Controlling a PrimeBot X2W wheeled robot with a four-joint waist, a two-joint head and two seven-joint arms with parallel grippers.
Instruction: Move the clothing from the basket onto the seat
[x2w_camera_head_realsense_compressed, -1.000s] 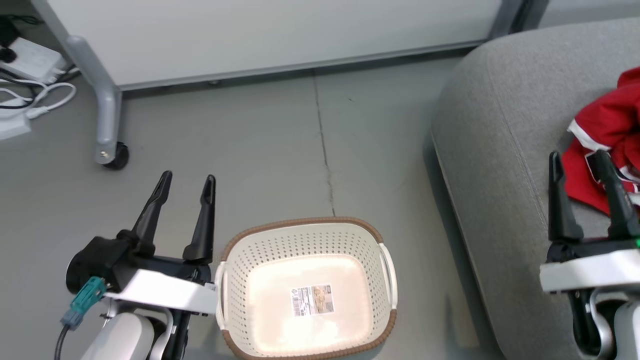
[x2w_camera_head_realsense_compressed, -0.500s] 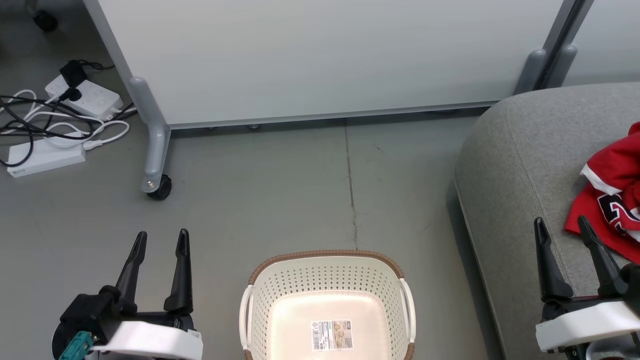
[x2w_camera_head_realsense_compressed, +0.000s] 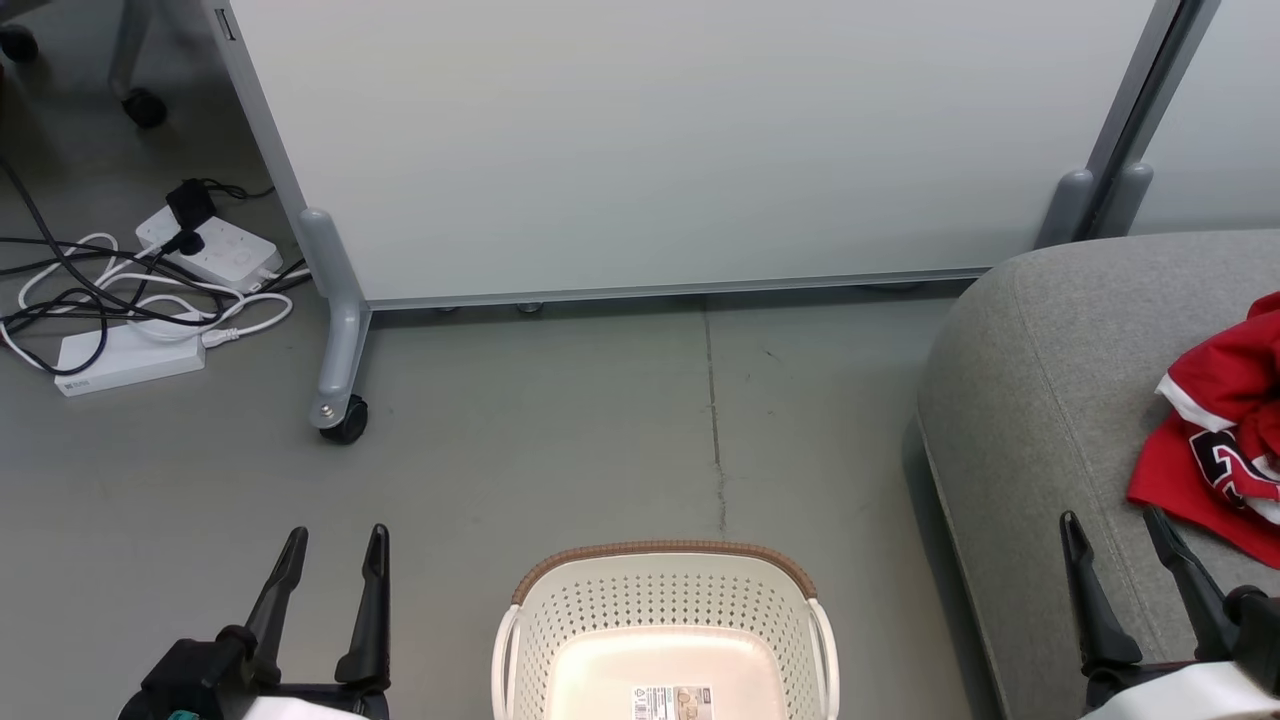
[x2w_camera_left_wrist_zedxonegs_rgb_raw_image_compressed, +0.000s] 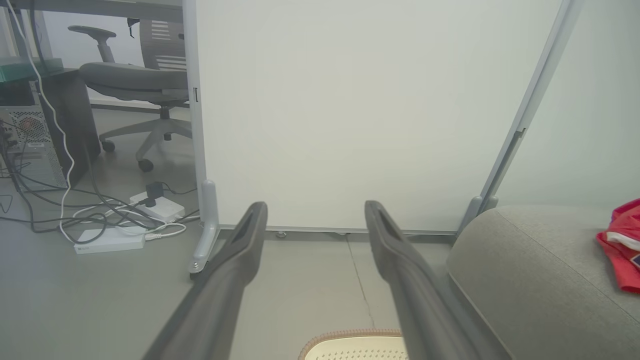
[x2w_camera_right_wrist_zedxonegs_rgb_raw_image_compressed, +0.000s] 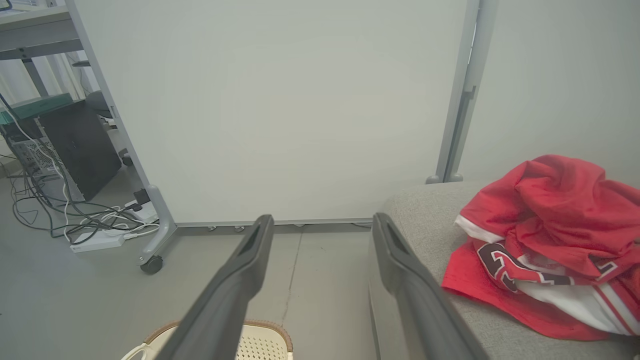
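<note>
The head view has tilted upward over the last second. The basket (x2w_camera_head_realsense_compressed: 665, 560) has slid from mid-frame to the bottom edge, while the white partition (x2w_camera_head_realsense_compressed: 650, 150) and the cables (x2w_camera_head_realsense_compressed: 130, 310) at upper left have come into the picture. That is the camera lifting, not the things moving: the basket sits just below the same crack in the floor (x2w_camera_head_realsense_compressed: 600, 430) as before.

Both grippers have sunk toward the bottom corners. The right gripper (x2w_camera_head_realsense_compressed: 1112, 520) stood in front of the clothing (x2w_camera_head_realsense_compressed: 1225, 420) a second ago. It is now at lower right with its tips short of the fabric, jaws apart and empty. The left gripper (x2w_camera_head_realsense_compressed: 338, 535) is at lower left, beside the basket but not touching it, jaws likewise apart and empty.

The clothing lies crumpled on the seat (x2w_camera_head_realsense_compressed: 1030, 400) at the right edge of the frame, red with its white trim and block lettering showing. A second ago the whole basket floor was bare apart from its sticker, and the part in view now is bare too.

The transfer looks finished. The robot seems to be straightening up and drawing back, with nothing left in the basket to fetch.
</note>
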